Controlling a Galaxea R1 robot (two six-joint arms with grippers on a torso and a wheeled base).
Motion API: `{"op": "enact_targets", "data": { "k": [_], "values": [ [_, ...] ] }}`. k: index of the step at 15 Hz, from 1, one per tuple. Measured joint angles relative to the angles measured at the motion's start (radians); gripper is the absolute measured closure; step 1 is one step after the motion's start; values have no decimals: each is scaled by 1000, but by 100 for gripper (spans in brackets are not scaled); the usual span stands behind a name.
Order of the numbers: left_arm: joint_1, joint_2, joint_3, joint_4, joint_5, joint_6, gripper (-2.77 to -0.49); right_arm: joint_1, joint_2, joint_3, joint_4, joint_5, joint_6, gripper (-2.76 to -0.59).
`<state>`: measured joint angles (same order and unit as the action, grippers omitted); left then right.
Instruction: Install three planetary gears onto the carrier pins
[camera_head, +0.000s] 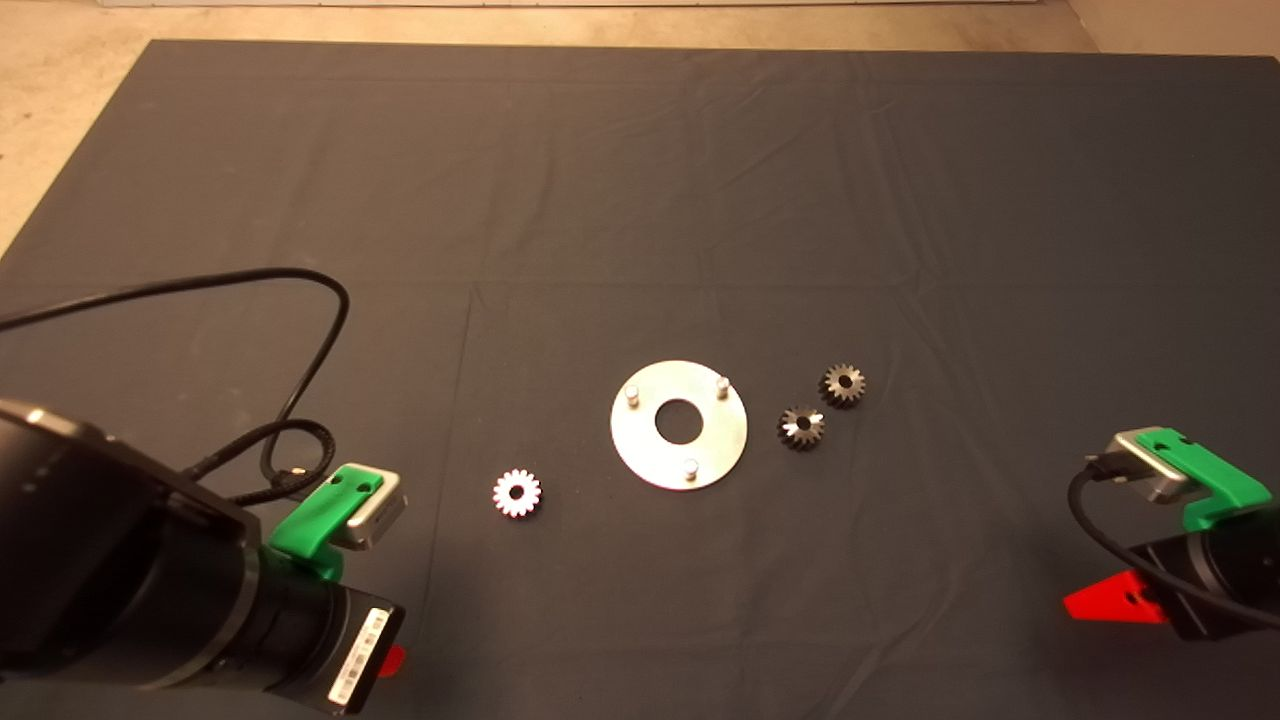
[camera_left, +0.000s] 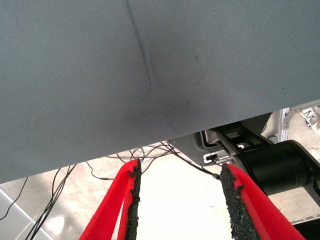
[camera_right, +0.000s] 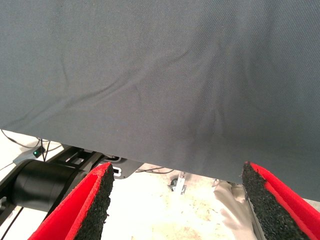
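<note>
A shiny round disc (camera_head: 645, 455) with a large centre hole lies flat on the mat's near middle. Three bare carrier pins stand on it: a back left one (camera_head: 632, 395), a back right one (camera_head: 722, 384) and a front one (camera_head: 690, 467). One bright planetary gear (camera_head: 517, 493) lies left of the disc. Two dark gears (camera_head: 801, 428) (camera_head: 843, 384) lie right of it. My left gripper (camera_left: 180, 200) is open and empty at the mat's lower left edge. My right gripper (camera_right: 175, 200) is open and empty at the lower right edge.
A black cable (camera_head: 300, 360) loops over the mat behind the left arm. Both wrist views look past the dark mat's edge (camera_left: 150, 145) at the floor, with cables and the robot's base below.
</note>
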<state>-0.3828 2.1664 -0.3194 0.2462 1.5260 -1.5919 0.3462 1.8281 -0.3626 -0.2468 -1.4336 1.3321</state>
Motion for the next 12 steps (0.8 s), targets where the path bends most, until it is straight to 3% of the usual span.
{"op": "enact_targets", "data": {
  "k": [4,7,9,10,12],
  "values": [
    [0,0,0,0,0,0,-105,0,7,0,0,4,-1,-189],
    [0,1,0,0,0,0,-105,0,37,-1,-16,52,-1,-189],
    [0,9,0,0,0,0,-105,0,114,-10,-28,70,0,-193],
    [0,15,0,0,0,0,-105,0,158,-19,-34,71,0,-206],
    [0,17,0,0,0,0,-105,0,246,-58,-36,75,0,-207]
  ]
}}
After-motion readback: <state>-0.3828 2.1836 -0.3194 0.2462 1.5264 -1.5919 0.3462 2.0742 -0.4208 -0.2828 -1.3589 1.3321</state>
